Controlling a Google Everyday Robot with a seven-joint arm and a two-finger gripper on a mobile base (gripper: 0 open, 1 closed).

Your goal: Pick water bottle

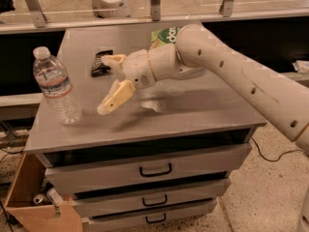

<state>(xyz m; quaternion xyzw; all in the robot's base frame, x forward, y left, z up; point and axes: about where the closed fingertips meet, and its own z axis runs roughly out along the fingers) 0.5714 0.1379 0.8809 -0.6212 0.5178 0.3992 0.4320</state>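
The water bottle point(56, 87) stands upright at the left front of the grey cabinet top point(193, 108). It is clear and ribbed, with a white cap and a white label with red and blue bands. My gripper point(108, 84) hangs over the cabinet top just right of the bottle, pointing left toward it. Its two cream fingers point(116, 97) are spread apart, with nothing between them. A small gap remains between the fingertips and the bottle.
A small black wrapped bar point(99, 65) lies behind the gripper. A green snack bag point(163, 34) sits at the back, partly hidden by my arm. The cabinet has several drawers point(154, 170). A cardboard box point(29, 197) stands on the floor at the left.
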